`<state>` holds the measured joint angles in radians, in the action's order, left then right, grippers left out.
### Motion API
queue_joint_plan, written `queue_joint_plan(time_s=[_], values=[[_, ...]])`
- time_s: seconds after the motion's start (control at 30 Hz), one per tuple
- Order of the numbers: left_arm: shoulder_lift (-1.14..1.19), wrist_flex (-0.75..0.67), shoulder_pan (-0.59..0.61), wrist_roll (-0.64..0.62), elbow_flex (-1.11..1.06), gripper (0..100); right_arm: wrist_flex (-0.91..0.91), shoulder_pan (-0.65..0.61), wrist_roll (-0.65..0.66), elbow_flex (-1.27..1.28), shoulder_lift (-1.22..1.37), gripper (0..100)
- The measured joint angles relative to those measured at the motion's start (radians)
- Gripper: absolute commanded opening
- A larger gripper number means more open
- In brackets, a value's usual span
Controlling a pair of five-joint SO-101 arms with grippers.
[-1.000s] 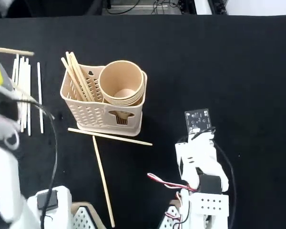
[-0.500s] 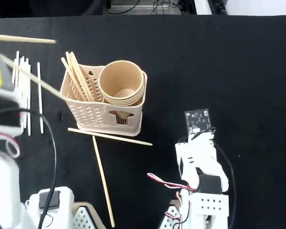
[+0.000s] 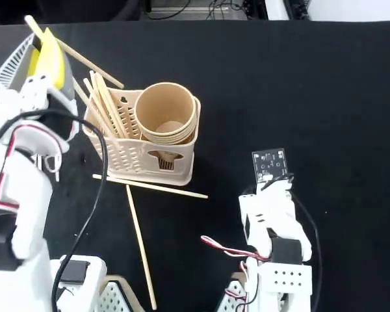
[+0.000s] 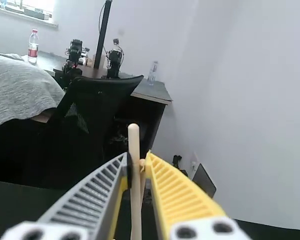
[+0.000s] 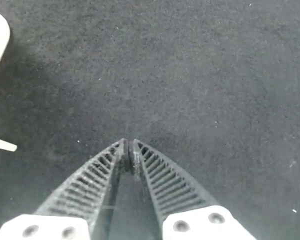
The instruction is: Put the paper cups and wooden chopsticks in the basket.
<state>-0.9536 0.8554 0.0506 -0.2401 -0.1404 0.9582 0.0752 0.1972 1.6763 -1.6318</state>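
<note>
One basket [image 3: 138, 155] stands left of the desk's [image 3: 312, 97] middle. It holds one stack of paper cups [image 3: 166, 116] on its right side; several rims show, too close to count. A bunch of chopsticks [image 3: 105, 104] leans out of its left side, packed too tight for a sure count.

Besides some pale sticks mostly hidden under the left arm, two loose chopsticks lie on the desk. The first [image 3: 153, 187] runs along the foot of the basket's near wall. The second [image 3: 141, 247] starts just beside the first and runs toward the near edge, between the two arm bases.

Two more chopsticks are held by the left pincer [image 3: 40, 38], raised near the desk's far left corner. In the left wrist view its two fingers are nearly together, clamped on the sticks [image 4: 133, 145]. One stick's lower end slants to the basket's far left corner, by the bunch; whether it touches is unclear.

The right pincer [image 5: 128, 152] is pressed shut with nothing in it, over bare black desk. Its arm [image 3: 273, 227] is folded at the near edge — well apart from the basket. The whole right half and far side of the desk lie open.
</note>
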Motion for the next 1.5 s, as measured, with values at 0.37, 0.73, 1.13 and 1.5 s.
queue_joint_plan(time_s=[0.37,0.73,1.13,1.5], values=[[0.003,0.005,0.0,0.023,0.005,3,0.0,0.0,0.0,0.0,0.0,1.5],[0.003,0.353,0.0,0.023,0.331,3,0.0,0.0,0.0,0.0,0.0,1.5],[0.132,0.258,-0.002,0.023,0.235,3,0.0,0.0,0.0,0.0,0.0,1.5],[0.311,0.167,-0.003,0.023,0.233,3,0.0,0.0,0.0,0.005,0.0,1.5]])
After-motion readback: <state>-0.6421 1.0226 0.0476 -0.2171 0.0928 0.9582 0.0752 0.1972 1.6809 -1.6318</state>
